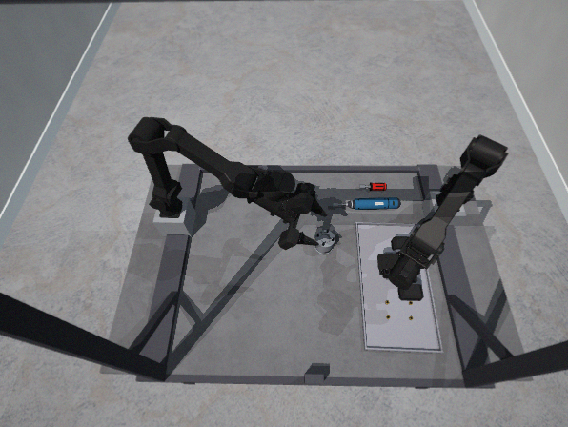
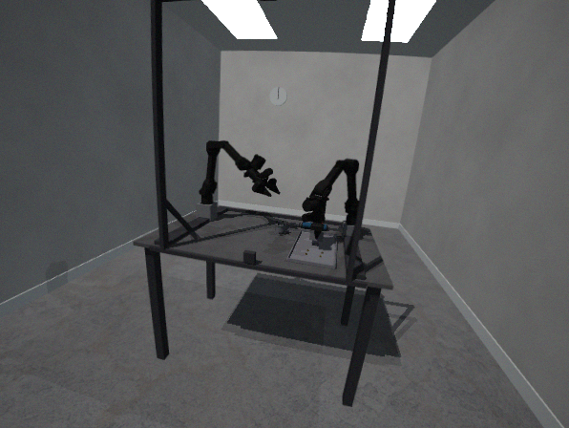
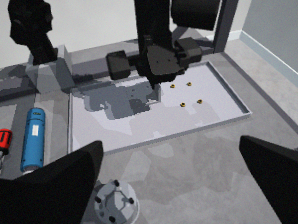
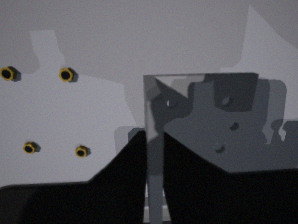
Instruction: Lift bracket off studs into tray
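The grey bracket (image 4: 215,125) is pinched by one upright flange between the fingers of my right gripper (image 4: 150,137). It hangs low over the white tray (image 1: 395,288), close to the tray floor; I cannot tell if it touches. In the top view the right gripper (image 1: 411,291) is over the tray's middle. The joint module (image 1: 326,239) (image 3: 116,202) stands upright on the table, left of the tray, with its studs bare on top. My left gripper (image 1: 312,226) is open and empty, hovering above the module.
Several small gold nuts (image 1: 399,310) (image 4: 45,110) lie in the tray's near half, beside the bracket. A blue cylindrical tool (image 1: 376,204) and a small red tool (image 1: 378,185) lie behind the tray. Frame rails and posts edge the table.
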